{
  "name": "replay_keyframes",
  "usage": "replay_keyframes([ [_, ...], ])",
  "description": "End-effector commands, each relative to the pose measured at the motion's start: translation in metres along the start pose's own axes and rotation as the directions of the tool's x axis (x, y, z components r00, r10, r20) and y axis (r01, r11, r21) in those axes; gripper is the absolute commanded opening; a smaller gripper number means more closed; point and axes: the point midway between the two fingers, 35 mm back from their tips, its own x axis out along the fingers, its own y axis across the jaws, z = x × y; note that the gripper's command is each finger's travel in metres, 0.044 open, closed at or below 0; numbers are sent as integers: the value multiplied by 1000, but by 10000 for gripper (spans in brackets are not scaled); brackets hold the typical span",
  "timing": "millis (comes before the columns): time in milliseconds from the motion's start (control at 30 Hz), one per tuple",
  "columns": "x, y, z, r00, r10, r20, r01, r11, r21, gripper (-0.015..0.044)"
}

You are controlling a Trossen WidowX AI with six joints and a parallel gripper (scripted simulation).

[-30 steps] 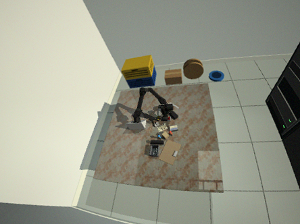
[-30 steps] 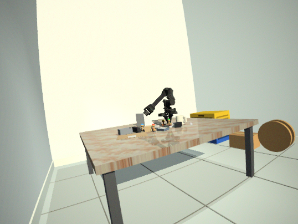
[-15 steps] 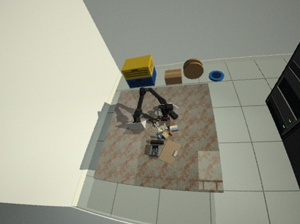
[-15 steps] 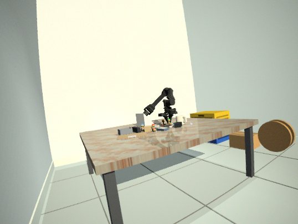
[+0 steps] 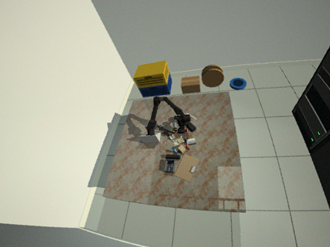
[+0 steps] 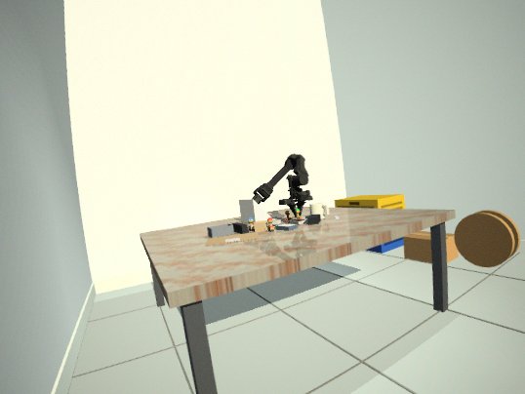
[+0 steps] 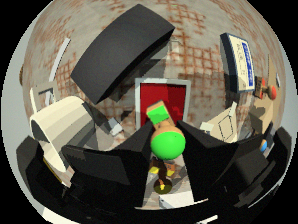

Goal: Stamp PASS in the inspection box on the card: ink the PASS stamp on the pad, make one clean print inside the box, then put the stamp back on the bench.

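I have the gripper [image 7: 166, 165] pinching the stamp [image 7: 165, 144] by its green knob, and in the wrist view it hangs over the red pad [image 7: 161, 102], the pad's near edge just at 12 o'clock of the knob. I judge the step in hand is inking. To do it well I would come straight down, keep the stamp upright, land its face wholly on the red and press lightly, no sliding.

Around it things are crowded: a black slab [image 7: 123, 50] at 10 o'clock of the pad, a white mug [image 7: 61, 123] at 9 o'clock, a blue-marked card [image 7: 240, 62] at 2 o'clock. I cannot tell which sheet carries the inspection box. The mug and slab crowd any sideways swing.
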Motion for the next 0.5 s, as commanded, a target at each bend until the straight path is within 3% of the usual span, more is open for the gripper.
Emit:
replay_keyframes([
  [0, 1, 1, -1, 1000, 5, -6, -5, 1000, -2, 0],
  [467, -6, 1, 0, 1000, 5, -6, -5, 1000, -2, 0],
])
